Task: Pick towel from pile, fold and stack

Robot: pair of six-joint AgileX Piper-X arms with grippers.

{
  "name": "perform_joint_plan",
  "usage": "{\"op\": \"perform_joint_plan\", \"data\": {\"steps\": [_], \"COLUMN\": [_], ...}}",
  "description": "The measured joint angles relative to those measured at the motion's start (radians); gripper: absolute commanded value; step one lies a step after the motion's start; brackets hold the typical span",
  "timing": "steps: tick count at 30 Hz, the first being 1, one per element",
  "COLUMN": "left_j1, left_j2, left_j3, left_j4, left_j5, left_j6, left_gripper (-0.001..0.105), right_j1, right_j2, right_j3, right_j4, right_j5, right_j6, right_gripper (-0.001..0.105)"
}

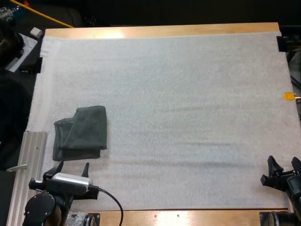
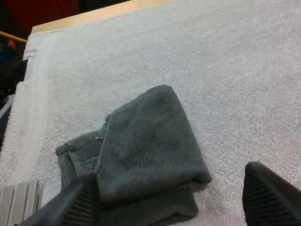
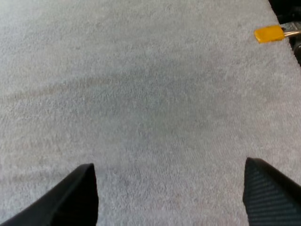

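One towel here: a dark grey-green terry towel [image 1: 82, 133], soft and loosely folded with its layers offset, lying near the left edge of the white fuzzy mat [image 1: 188, 94]. Two grippers. The left gripper [image 1: 72, 167] sits just short of the towel's near edge, fingers wide apart, holding nothing. The right gripper [image 1: 283, 165] is at the near right edge, fingers also spread and empty, with broad bare mat between them.

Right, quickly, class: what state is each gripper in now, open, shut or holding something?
Left gripper: open, jaws apart, holding nothing, near the towel.
Right gripper: open, jaws apart, holding nothing, over the mat.
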Motion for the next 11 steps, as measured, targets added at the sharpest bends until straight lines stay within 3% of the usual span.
{"op": "perform_joint_plan", "data": {"steps": [11], "left_j1": [0.000], "left_j2": [0.000], "left_j3": [-0.001], "left_j4": [0.000], "left_j5": [0.000], "left_j6": [0.000], "left_gripper": [0.062], "right_j1": [0.000], "right_j2": [0.000], "right_j3": [0.000], "right_j4": [-0.006], "right_j5": [0.003], "right_j6": [0.000], "right_gripper": [0.063]}}
